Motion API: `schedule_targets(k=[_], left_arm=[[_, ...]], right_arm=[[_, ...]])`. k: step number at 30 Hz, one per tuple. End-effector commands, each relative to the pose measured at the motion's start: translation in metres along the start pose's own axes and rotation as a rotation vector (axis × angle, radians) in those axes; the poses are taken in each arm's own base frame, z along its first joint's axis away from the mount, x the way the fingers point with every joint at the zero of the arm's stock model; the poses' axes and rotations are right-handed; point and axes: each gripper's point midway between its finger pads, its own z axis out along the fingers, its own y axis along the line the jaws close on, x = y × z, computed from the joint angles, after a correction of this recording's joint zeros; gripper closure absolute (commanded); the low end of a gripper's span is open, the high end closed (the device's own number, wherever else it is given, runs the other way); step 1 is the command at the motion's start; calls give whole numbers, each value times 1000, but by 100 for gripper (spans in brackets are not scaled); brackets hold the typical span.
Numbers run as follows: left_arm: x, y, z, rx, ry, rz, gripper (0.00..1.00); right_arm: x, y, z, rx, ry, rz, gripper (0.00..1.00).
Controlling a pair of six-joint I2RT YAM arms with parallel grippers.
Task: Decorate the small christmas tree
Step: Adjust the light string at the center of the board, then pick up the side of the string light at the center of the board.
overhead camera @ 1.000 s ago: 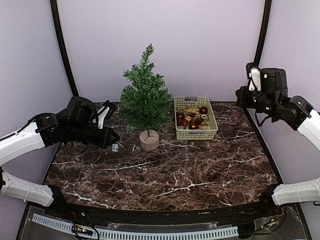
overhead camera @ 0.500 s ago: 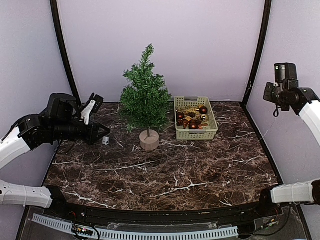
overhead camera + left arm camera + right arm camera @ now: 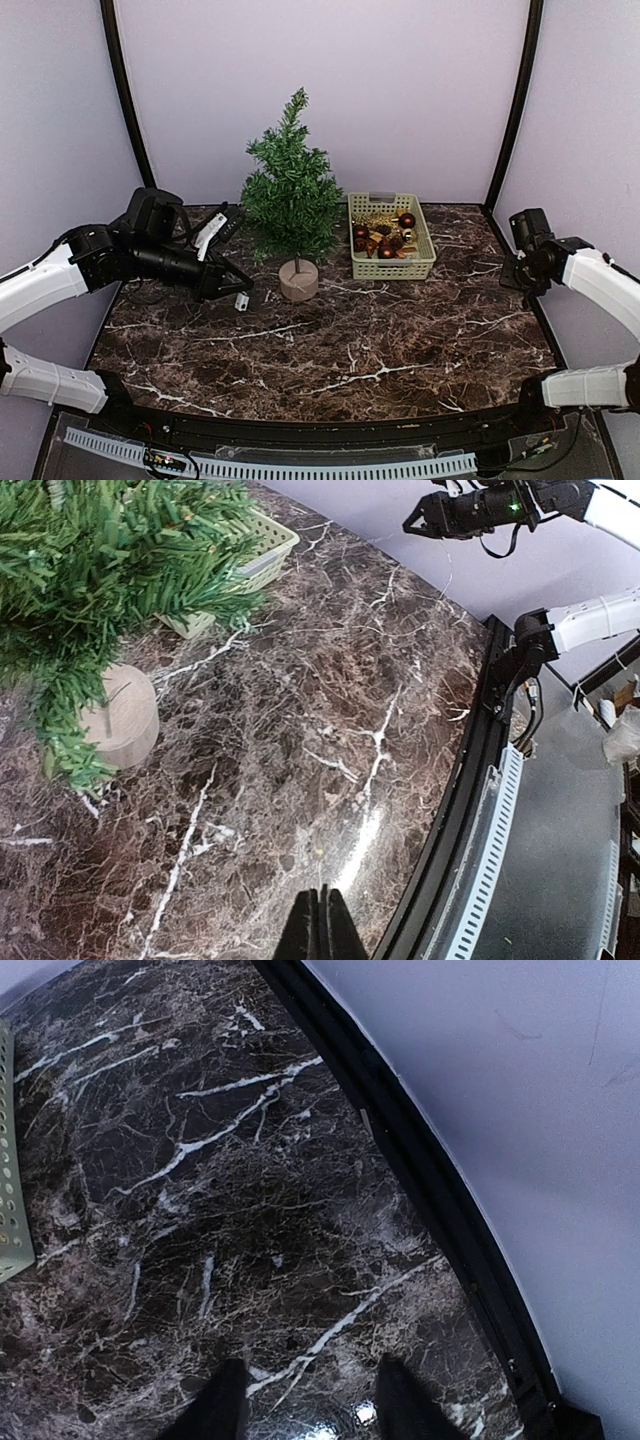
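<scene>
Top external view: we see our left gripper (image 3: 236, 292) pinched closed, holding a small white object, near the small christmas tree (image 3: 292, 190); right gripper (image 3: 310, 1405) spread apart, holding nothing.

Right gripper (image 3: 312, 1405) fingertips spread apart at bottom edge, above dark marble table (image 3: 250, 1190) with white veins. Pale perforated basket (image 3: 12, 1160) corner at left edge. Black rim (image 3: 430, 1190) runs diagonally beside lilac wall (image 3: 520, 1090).

The left arm (image 3: 40, 285) and right arm (image 3: 605, 280) share glossy white tubular links, black joint housings, thin black cables near the wrists, and dark tapered fingers on the left gripper (image 3: 322, 930) and right gripper (image 3: 312, 1405).
</scene>
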Motion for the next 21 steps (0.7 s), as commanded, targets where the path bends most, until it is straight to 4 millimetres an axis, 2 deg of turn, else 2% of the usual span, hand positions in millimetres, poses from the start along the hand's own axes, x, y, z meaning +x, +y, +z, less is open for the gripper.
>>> schedule_targets(k=[1,5,8,11,16,19,21], left_arm=[[-4,-16,2,99,-19,41,100],[-4,-18,5,122,-21,41,100],[-6,-19,7,133,-21,42,100],[-9,-20,7,136,-27,47,100],[-12,-25,9,175,-38,47,100],[-13,-28,10,200,-28,41,100],[-14,-32,10,221,-23,36,100]], right_arm=[[-41,9,-35,-100,-114,63,30],[-62,33,-80,-305,-160,1,11],[-69,47,-106,-412,-144,-66,7],[-67,85,-143,-684,-150,-184,6],[-33,161,-236,-1309,-176,-337,7],[-9,196,-282,-1525,-226,-415,7],[4,218,-298,-1596,-237,-444,8]])
